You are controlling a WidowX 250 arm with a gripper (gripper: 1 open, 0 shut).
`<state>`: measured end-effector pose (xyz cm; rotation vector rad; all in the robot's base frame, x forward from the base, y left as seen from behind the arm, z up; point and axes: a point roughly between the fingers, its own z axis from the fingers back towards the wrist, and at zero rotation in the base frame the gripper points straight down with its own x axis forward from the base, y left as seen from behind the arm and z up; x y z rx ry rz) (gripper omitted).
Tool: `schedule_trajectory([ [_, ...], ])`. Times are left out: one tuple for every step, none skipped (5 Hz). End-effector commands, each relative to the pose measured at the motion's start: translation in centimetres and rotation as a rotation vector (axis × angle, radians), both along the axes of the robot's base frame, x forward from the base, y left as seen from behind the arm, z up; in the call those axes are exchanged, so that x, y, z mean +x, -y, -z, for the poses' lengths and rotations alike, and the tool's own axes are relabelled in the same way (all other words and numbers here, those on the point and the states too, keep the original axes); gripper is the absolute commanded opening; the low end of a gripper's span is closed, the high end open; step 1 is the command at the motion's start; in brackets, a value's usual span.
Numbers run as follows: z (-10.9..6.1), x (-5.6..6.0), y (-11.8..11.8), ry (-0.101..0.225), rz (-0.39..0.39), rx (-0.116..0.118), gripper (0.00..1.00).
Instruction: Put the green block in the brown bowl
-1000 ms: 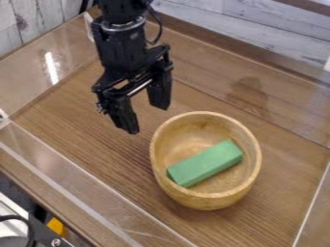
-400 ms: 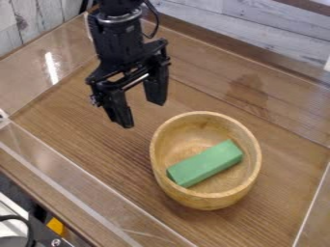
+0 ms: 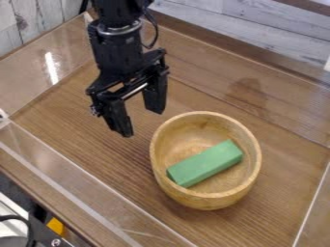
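Green block (image 3: 206, 163) lies flat and slantwise inside the brown bowl (image 3: 180, 188), which sits at the near right of a dark wood-grain tabletop (image 3: 77, 145) with a glossy sheen and a bright glare patch at left. A pale raised edge (image 3: 26, 159) borders the near side; yellow-and-black hardware at the bottom left corner is cut off and hard to identify. Behind and left of the bowl, the black gripper (image 3: 133, 111) points straight down above the table, jaws spread wide and holding nothing. Its arm runs out of frame at top. Pale whitewashed planks (image 3: 277, 24) lie beyond.
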<state>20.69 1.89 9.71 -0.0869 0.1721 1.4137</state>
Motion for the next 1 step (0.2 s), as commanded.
schedule_trajectory([
  [-0.14, 0.37, 1.14, 0.014, 0.014, 0.001, 1.00],
])
